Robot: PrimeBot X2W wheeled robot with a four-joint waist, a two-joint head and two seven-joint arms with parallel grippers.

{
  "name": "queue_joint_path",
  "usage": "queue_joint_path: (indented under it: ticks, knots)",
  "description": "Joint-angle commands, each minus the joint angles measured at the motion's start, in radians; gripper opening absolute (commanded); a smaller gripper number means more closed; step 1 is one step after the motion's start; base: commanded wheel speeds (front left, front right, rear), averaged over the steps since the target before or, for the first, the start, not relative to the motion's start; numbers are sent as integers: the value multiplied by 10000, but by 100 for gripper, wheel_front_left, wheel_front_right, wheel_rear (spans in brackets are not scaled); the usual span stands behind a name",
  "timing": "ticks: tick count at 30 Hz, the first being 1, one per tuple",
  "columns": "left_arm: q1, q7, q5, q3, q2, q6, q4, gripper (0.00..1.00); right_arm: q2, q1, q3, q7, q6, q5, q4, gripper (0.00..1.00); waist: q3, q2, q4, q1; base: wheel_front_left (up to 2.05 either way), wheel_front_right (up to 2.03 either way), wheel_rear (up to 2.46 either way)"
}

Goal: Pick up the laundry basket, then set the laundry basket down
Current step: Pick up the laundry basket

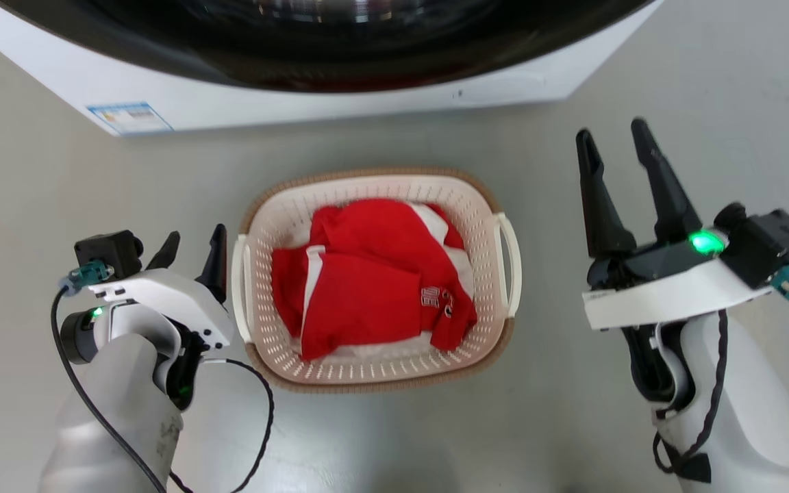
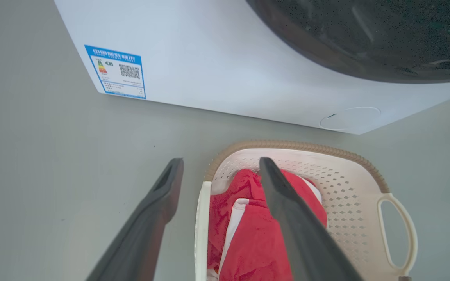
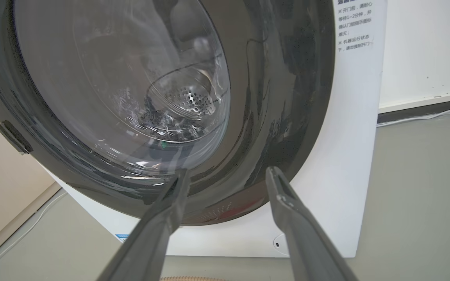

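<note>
Basket: laundry basket [image 1: 374, 387] at centre of the head view, flat on the grey floor [image 1: 59, 171], just below the washing machine [image 1: 298, 103]; red garment [image 1: 367, 274] piled inside.
Left pincer: left gripper [image 1: 196, 234] at lower left, fingers parted, holding nothing; in its wrist view astride the near handle [image 2: 201, 234], one finger outside, one over the garment.
Right pincer: right gripper [image 1: 611, 130] at right, spread wide, empty, well apart from the far handle [image 1: 512, 263].
Step, as judged: lining up a two-handed grip; lift not begun.
Doing it well: bring the right pincer down to its handle, close both together, raise level.
Writing: blue-edged energy sticker [image 2: 115, 72] with QR code, text too small; Chinese notice [image 3: 356, 23] at upper right, "1-2" legible; white letters on the garment hem unreadable.
</note>
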Motion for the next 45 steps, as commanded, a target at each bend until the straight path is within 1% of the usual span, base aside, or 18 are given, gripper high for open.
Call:
queue_joint_path:
  ticks: [1, 5, 9, 13, 18, 19, 25, 34, 45]
  knots:
    - [440, -61, 302, 425, 276, 6, -553, 100, 94, 369, 217, -92, 2, 234, -74, 100, -688, 0, 119, 0, 0, 0, 0]
    - [1132, -61, 945, 906, 90, -4, -1585, 100, 115, 596, 130, -92, 2, 331, 103, 100, -1455, 0, 225, 0, 0, 0, 0]
    - [1828, -62, 1528, 1434, -162, 15, -2483, 100, 68, 870, 6, -92, 2, 98, 197, 100, -2147, 0, 346, 0, 0, 0, 0]
    - [2509, -62, 2024, 1997, -436, 14, -3479, 100, 99, 1156, -151, -92, 2, -124, 279, 100, -2736, 0, 436, 0, 0, 0, 0]
    - [3348, -62, 2654, 2392, -681, -4, -4638, 100, 128, 1496, -415, -92, 2, -302, 405, 100, -3328, 0, 523, 0, 0, 0, 0]
    - [3348, -62, 2654, 2392, -681, -4, -4638, 100, 128, 1496, -415, -92, 2, -302, 405, 100, -3328, 0, 523, 0, 0, 0, 0]
    - [4104, -62, 3100, 2549, -857, -36, -5739, 100, 149, 1788, -706, -92, 2, -400, 481, 100, -3846, 0, 604, 0, 0, 0, 0]
    - [5218, -62, 3187, 2703, -1123, -52, -7370, 100, 219, 2345, -1084, -92, 2, -599, 453, 100, -4538, 0, 709, 0, 0, 0, 0]
    - [5876, -62, 3693, 2574, -1183, 41, -8365, 100, 253, 2552, -1448, -92, 2, -822, 371, 100, -4838, 0, 790, 0, 0, 0, 0]
